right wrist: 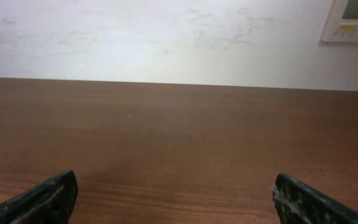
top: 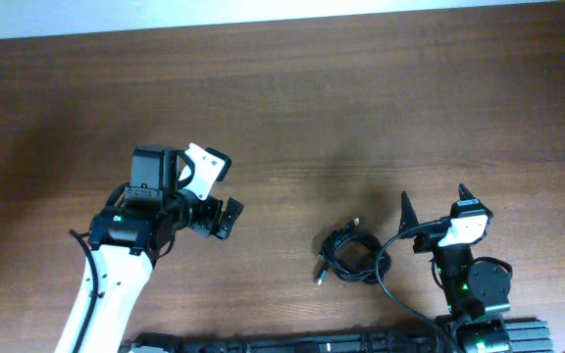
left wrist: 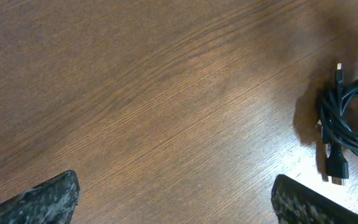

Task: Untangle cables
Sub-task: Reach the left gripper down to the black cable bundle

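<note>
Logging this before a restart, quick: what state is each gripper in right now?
Left gripper: open, holding nothing.
Right gripper: open, holding nothing.

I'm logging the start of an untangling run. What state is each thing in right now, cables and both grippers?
cables: bunched in one tangled coil, lying on the table, held by neither gripper.
left gripper: open, empty, apart from the cables.
right gripper: open, empty, with no cables in its wrist view.
</note>
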Robot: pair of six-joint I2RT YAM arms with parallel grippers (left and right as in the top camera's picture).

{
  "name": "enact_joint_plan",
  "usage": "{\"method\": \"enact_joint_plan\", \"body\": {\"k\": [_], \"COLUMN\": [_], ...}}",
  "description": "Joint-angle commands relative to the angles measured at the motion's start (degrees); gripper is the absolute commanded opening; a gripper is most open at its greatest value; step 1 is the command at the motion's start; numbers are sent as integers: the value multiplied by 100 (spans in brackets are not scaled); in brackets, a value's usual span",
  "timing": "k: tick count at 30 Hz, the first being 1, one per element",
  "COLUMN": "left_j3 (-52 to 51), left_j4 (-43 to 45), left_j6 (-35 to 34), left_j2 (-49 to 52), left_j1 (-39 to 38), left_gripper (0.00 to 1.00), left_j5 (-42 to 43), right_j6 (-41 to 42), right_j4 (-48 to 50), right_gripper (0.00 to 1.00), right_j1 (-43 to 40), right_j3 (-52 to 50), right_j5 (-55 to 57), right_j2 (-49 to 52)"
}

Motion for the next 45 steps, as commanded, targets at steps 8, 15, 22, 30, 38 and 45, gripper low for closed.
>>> {"method": "enact_joint_plan", "body": {"k": [8,15,22,30,38,45], "left_j3": [101,101,101,101,101,101], "left_j4": [59,413,1687,2634,2977,3425], "left_j6": [105,439,555,1147,1738,1738], "left_j2": [68,149,1646,2201,2951,3628], "left_j1": [-409,-1808,-2870,-3480,-3713,-3713], "left_gripper": [99,99,99,99,99,99], "left_j5": [111,114,111,114,114,111], "right_j6": [2,2,2,2,2,2], "right_j4": [-31,-31,-31,-31,-31,-31], "right_gripper": [98,99,99,99,99,99], "right_j1": [-42,-42,-42,-42,-42,-42], "right_j3": [-28,-28,-28,-28,-28,-28], "right_j5": [35,35,35,35,35,35], "right_j2": [-26,-26,-26,-26,-26,-26]}}
